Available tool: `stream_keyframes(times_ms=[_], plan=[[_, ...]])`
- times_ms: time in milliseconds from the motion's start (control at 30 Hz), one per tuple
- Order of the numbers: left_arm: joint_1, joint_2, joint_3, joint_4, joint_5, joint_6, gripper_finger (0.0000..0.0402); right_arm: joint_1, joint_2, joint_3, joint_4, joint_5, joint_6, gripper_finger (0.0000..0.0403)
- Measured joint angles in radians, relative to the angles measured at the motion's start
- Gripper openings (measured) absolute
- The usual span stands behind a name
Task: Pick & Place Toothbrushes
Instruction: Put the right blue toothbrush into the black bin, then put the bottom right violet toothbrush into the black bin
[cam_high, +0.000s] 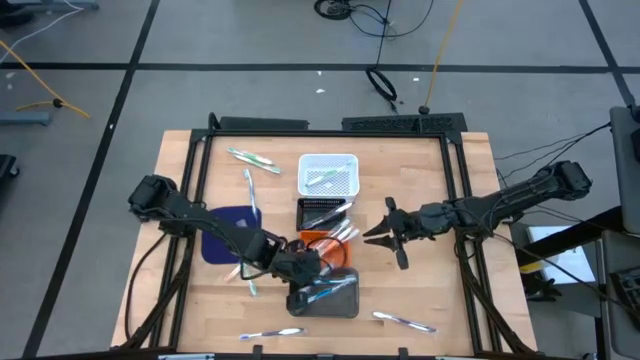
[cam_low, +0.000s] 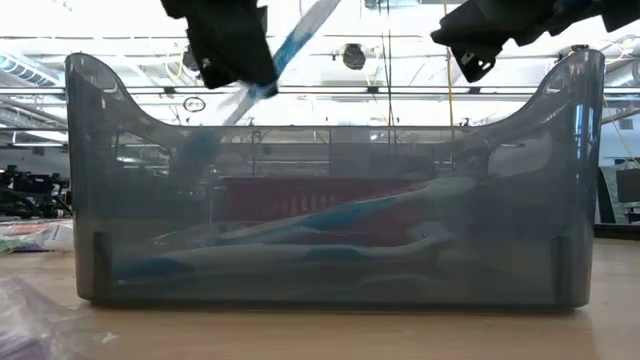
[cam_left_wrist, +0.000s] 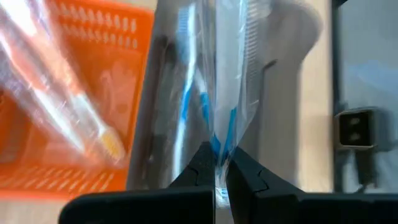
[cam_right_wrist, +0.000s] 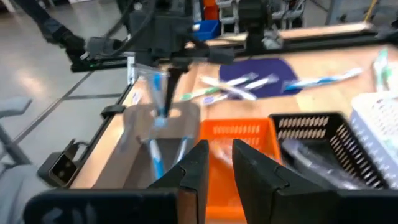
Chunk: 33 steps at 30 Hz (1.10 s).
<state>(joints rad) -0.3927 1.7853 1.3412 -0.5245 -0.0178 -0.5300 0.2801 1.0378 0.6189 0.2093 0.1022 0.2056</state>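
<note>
Left gripper, jaws pinched shut on a clear-wrapped blue-and-white toothbrush, hangs over the translucent grey plastic tray; its tip is blurred, and more toothbrushes lying inside show only dimly through the tray wall. Right gripper, jaws narrowly parted and empty, hovers beside the orange slotted basket. Behind stand a black basket and a white basket; loose toothbrushes lie by the dark blue mat.

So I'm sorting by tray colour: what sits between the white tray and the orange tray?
The black tray, holding wrapped toothbrushes, sits between the white tray and orange tray, per the high view.
</note>
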Motion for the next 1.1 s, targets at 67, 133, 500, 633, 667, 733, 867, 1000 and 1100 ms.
stream_keyframes(times_ms=[67,133,500,633,667,733,867,1000,1100], plan=[[0.001,0.029,0.034,-0.027,-0.005,0.005,0.0004,0.019,0.0,0.0,-0.024,0.0,0.022,0.0061],[0.001,0.065,0.073,-0.075,-0.001,0.006,0.0004,0.039,0.002,0.0,-0.037,0.0,0.045,0.0061],[-0.015,0.188,0.209,-0.135,0.043,0.092,0.0022,0.149,0.004,-0.037,-0.118,0.0,0.186,0.0059],[-0.015,0.188,0.209,-0.136,0.042,0.06,0.0053,0.196,0.004,-0.098,-0.11,0.0,0.286,0.0059],[-0.015,0.188,0.209,-0.138,0.043,0.052,0.006,0.209,0.004,-0.114,-0.108,0.0,0.312,0.0059],[-0.015,0.188,0.209,-0.138,0.043,0.049,0.0072,0.235,0.004,-0.139,-0.107,0.002,0.355,0.0059],[-0.015,0.188,0.209,-0.137,0.021,0.056,0.0101,0.282,0.004,-0.191,-0.026,0.003,0.408,0.0059],[-0.009,0.188,0.209,-0.134,0.004,0.094,0.0135,0.329,0.004,-0.234,0.071,0.002,0.42,0.0059],[-0.001,0.188,0.209,-0.133,0.004,0.103,0.0152,0.363,0.028,-0.25,0.112,0.005,0.462,0.0059]])
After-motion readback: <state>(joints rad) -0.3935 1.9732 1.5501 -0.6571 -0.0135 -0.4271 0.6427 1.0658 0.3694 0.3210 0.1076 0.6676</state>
